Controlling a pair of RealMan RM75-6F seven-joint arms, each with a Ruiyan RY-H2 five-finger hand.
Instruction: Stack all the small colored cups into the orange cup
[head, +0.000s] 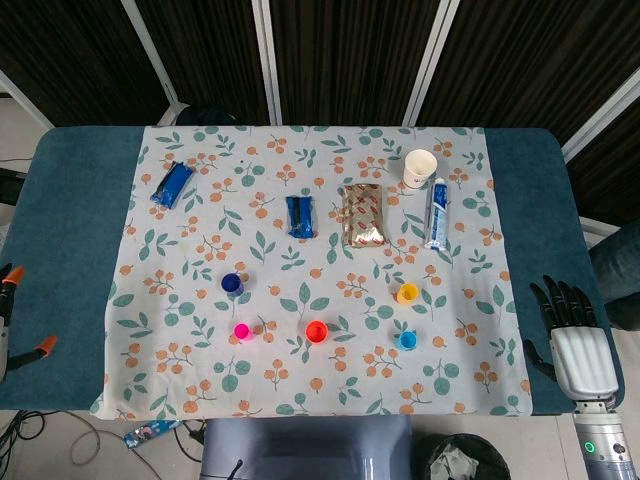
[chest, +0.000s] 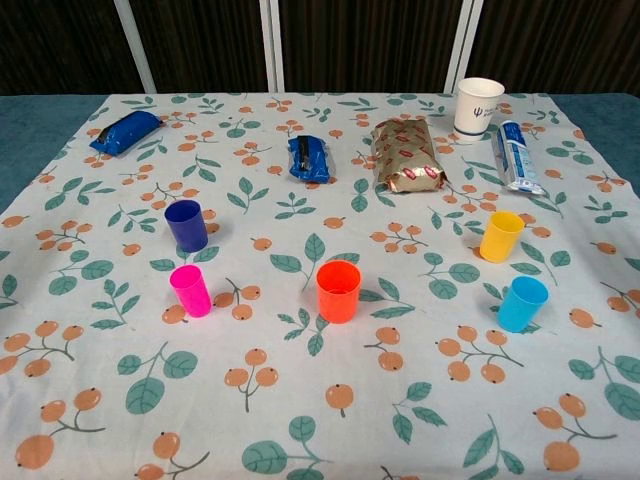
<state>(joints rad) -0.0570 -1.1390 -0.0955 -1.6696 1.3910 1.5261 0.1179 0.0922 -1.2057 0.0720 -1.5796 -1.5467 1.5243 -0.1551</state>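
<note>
Orange cup (chest: 338, 290) stands upright near the counter's front edge, middle. It looks light, stiff, slippery plastic, best held around its rim. Right hand (head: 570, 322) waits empty, fingers apart, at the right edge.

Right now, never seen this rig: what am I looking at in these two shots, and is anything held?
It's a two-armed robot with a left gripper and a fingered right hand, seated at a table. The head view looks straight down; the chest view looks forward from lower.

On the floral cloth stand five small cups: orange cup, pink cup, dark blue cup, yellow cup, light blue cup. Behind lie two blue packets, a foil snack pack, a white paper cup and a tube.

The right hand shows, fingers apart, holding nothing. The left gripper is open and empty.
</note>
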